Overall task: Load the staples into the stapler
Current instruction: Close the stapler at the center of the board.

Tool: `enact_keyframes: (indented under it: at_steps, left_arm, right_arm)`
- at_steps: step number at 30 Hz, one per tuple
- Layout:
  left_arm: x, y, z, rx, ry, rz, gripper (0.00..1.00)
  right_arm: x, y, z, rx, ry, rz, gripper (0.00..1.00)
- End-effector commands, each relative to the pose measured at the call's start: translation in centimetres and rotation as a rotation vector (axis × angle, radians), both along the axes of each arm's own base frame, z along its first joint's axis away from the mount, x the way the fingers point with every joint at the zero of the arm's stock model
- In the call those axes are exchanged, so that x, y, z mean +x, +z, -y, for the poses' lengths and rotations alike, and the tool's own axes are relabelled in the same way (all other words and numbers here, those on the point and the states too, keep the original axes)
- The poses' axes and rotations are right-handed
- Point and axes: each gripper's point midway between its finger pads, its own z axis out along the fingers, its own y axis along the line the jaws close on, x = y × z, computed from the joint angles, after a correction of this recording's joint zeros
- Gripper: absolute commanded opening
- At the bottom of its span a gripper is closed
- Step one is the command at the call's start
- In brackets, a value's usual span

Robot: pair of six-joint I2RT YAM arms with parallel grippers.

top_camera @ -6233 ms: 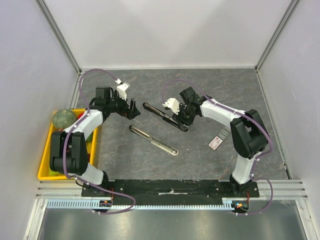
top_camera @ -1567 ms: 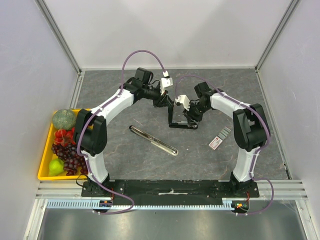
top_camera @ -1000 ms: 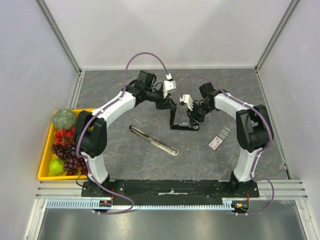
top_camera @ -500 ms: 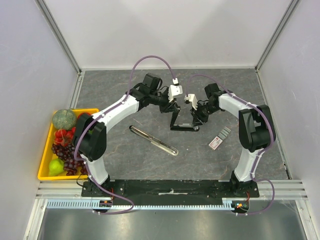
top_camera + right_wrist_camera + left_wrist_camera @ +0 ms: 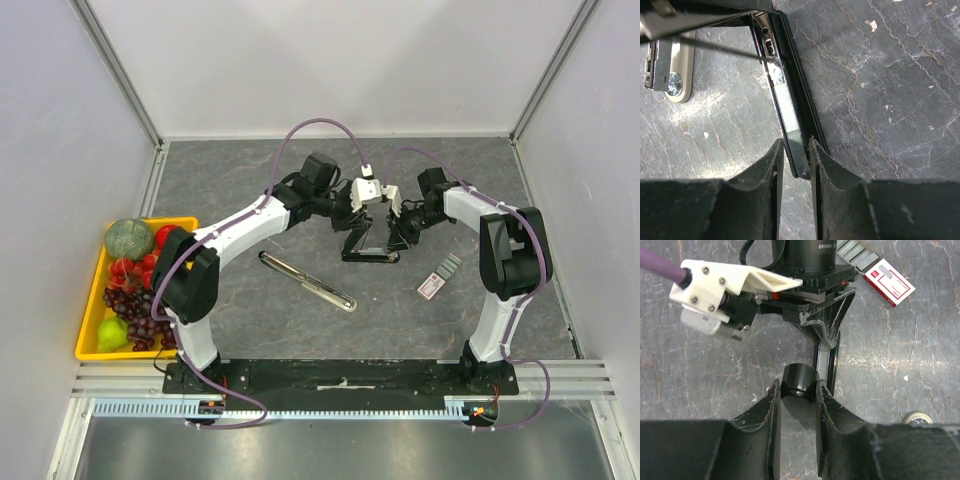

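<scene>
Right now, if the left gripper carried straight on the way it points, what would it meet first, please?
The left gripper has the stapler between its jaws; just beyond, the right gripper looks to block the line, though depth is unclear.

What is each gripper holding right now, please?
The left gripper is closed on the stapler, on its raised top.
The right gripper is closed on the stapler's base.
</scene>
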Motion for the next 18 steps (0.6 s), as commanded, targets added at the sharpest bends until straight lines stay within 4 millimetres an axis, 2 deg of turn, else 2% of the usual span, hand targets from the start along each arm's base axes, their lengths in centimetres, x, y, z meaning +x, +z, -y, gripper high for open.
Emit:
enact_keyframes:
  at_steps: [1, 9, 18]
  left_arm:
    - [0.2, -3.0, 0.2, 0.064, 0.079, -0.073, 0.02]
    - [0.3, -5.0, 2.0, 0.092, 0.098, -0.092, 0.02]
    - [1.0, -8.4, 2.5, 0.150, 0.122, -0.106, 0.02]
  right_arm:
    - [-0.7, -0.4, 0.2, 0.016, -0.014, -0.041, 0.31]
    - [-0.7, -0.3, 0.3, 0.014, -0.019, -0.034, 0.31]
    - [-0.9, -0.1, 0.4, 0.013, -0.008, -0.022, 0.36]
